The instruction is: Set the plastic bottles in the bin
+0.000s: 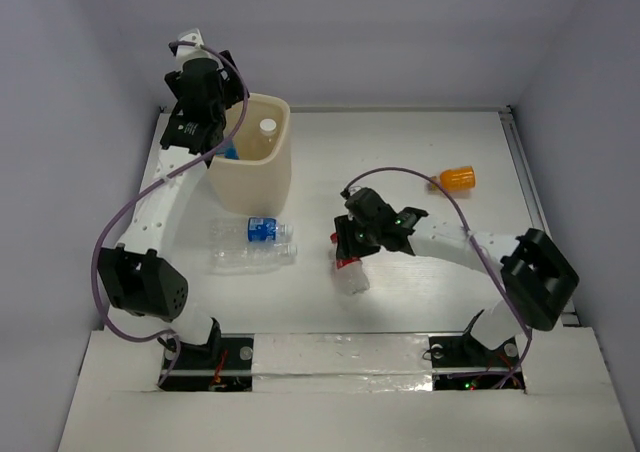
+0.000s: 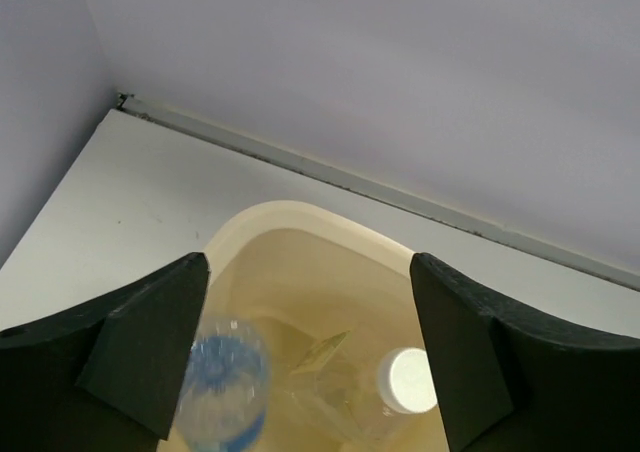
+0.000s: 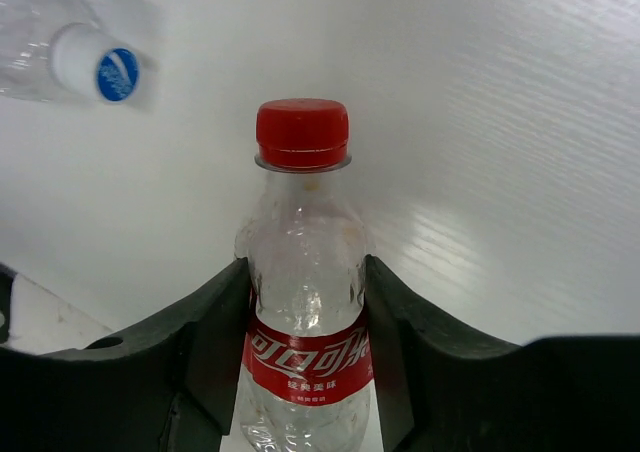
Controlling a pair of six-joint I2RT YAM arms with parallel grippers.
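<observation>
The cream bin [image 1: 262, 167] stands at the back left. My left gripper [image 1: 222, 140] hovers over its left rim, jaws wide open [image 2: 310, 268]. Below it a blurred blue-labelled bottle [image 2: 224, 392] is inside the bin [image 2: 300, 215], free of the fingers, beside a white-capped clear bottle [image 2: 405, 380]. My right gripper [image 1: 350, 244] is shut on a clear bottle with a red cap and red label [image 3: 305, 302], at mid-table [image 1: 350, 275]. A blue-labelled bottle [image 1: 256, 230] and a clear bottle [image 1: 250, 259] lie in front of the bin. The short orange bottle [image 1: 455, 179] lies at the right.
A white-and-blue cap of a lying bottle [image 3: 105, 69] shows at the top left of the right wrist view. Grey walls close in the table at the back and sides. A metal rail [image 1: 525, 182] runs along the right edge.
</observation>
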